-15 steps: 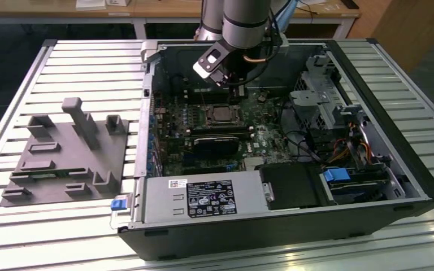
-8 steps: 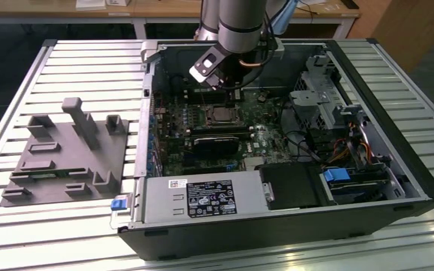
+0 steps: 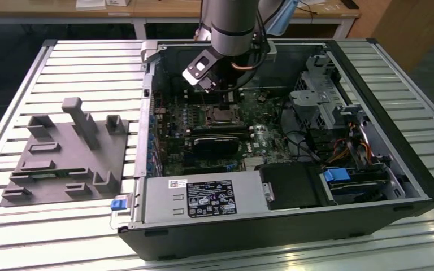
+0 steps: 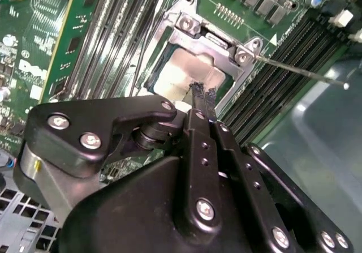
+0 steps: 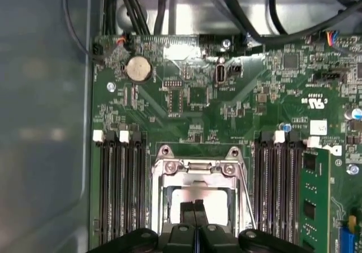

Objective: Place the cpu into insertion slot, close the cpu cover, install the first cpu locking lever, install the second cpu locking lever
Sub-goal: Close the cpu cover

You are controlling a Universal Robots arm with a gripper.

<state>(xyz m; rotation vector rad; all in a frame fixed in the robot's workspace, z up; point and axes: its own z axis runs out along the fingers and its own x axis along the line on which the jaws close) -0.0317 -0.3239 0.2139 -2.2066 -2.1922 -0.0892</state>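
Observation:
The cpu [image 4: 180, 72] lies flat in the insertion slot [image 3: 220, 116] on the green board, its silvery top showing in both wrist views. The cpu cover [image 5: 195, 167] lies down around the cpu [image 5: 212, 197], and the chip shows through the cover's window. My gripper [image 4: 201, 92] is shut, its black fingertips [image 5: 189, 212] together just over the middle of the chip with nothing between them. A thin metal locking lever [image 4: 300, 72] sticks out from a corner of the cover [image 4: 210, 38] across the memory slots. Another thin lever rod [image 5: 242, 192] runs along the cover's side.
The board sits inside an open computer case [image 3: 413, 169] on a slatted table. Long black memory slots [image 5: 120, 191] flank the socket, and a green card [image 5: 314, 202] stands beside one bank. Cables [image 3: 307, 147], a drive cage [image 3: 319, 84] and a power supply [image 3: 202, 197] crowd the case. A grey fixture [image 3: 66, 152] sits on the exterior view's left.

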